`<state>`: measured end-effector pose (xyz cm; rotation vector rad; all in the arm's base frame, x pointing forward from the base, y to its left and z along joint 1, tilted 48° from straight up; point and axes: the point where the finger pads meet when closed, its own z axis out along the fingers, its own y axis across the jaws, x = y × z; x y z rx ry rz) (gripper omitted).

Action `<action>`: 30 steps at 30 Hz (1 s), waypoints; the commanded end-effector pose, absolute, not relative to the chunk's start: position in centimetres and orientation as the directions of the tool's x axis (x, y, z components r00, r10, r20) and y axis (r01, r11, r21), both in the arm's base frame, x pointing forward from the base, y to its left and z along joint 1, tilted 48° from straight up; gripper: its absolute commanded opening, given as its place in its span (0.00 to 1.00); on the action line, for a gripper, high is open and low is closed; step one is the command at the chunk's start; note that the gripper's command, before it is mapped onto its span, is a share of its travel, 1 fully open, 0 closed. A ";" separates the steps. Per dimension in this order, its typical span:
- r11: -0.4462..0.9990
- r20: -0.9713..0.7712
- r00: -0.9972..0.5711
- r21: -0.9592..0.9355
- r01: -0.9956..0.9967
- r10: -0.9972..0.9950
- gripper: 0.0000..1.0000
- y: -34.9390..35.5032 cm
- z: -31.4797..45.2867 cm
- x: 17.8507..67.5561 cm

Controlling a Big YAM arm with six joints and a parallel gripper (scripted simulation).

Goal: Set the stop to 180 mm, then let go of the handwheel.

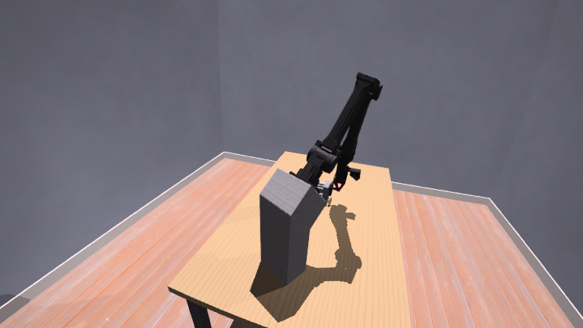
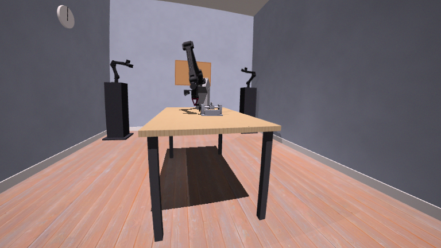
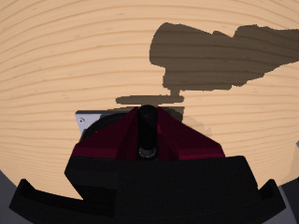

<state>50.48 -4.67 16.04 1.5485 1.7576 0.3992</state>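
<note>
Jaws (image 1: 336, 185) stand nearly closed on something small at the left end of the grey fixture, and by its place that is judged to be the handwheel, though the top view hides most of it behind a tall grey block (image 1: 283, 229) with a sloped top and a faintly ribbed face. The black arm (image 1: 350, 122) folds steeply down to the pale wooden surface (image 1: 370, 238), casting a hard shadow.

From the exterior view the fixture (image 2: 211, 109) reads as a low metal frame with a rail, sitting mid-surface just beside the arm's red-tipped end; no scale marking is legible, so the stop's position cannot be told.

At the wrist, dark red pads (image 3: 115, 140) flank a short black knob (image 3: 148, 126) — smooth, rounded, held between them — with a sliver of light metal (image 3: 88, 119) behind and fine straight grain beyond.

Turning well calls for a firm pinch, rotating about the knob's own axis without dragging sideways, easing near the mark — then opening straight apart so the release does not nudge the setting.
</note>
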 end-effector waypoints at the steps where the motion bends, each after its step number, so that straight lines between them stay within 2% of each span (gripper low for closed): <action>1: 0.222 -0.319 0.018 0.700 0.679 0.948 0.06 -3.7 19.2 50.3; 30: 0.234 -0.328 0.012 0.699 0.676 0.945 0.06 -4.1 18.5 50.4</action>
